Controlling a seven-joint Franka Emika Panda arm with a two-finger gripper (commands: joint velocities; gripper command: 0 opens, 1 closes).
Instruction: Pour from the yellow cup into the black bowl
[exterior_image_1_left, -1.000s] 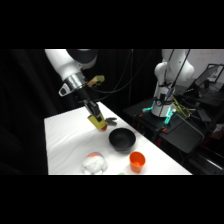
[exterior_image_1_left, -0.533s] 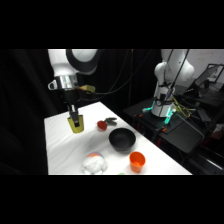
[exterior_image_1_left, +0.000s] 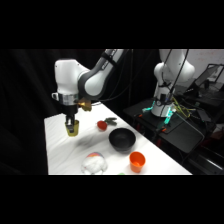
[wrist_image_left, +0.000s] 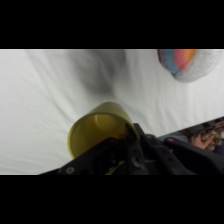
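The claw (exterior_image_1_left: 72, 129) grips the unlabelled yellow cup (exterior_image_1_left: 72, 131) above the worktop (exterior_image_1_left: 60, 155), the black bowl (exterior_image_1_left: 122, 139) well apart to its side.

A white table (exterior_image_1_left: 60, 150) stands in a dark room, black behind and to its left. At the far right sits a dark bench (exterior_image_1_left: 175, 127) with a teal-green light (exterior_image_1_left: 167, 114) and cables.

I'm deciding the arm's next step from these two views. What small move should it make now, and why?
Probably lower the yellow cup onto the bare white table. The gripper holds it upright above the table's far-left part, well away from the black bowl, so it seems ready to set down.
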